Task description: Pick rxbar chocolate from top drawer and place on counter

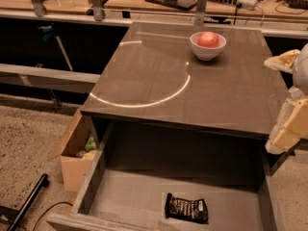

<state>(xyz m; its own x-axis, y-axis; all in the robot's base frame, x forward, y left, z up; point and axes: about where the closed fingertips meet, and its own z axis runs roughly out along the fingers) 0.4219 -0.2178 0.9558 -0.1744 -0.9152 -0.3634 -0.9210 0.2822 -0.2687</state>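
Plainly, the rxbar chocolate [186, 209] lies flat in the pulled-out top drawer [130, 196], exposed for reaching, while the end effector [288, 129] hangs beside the tabletop [159, 76], fully open.

The top drawer [130, 196] lies open from above, its floor free around the rxbar chocolate [186, 209] at 6 o'clock, though the counter [192, 95] overhangs its rear. On the counter, only a white bowl [208, 44] at 1 o'clock blocks passage. The gripper [288, 129] hangs off the counter's 4 o'clock edge.
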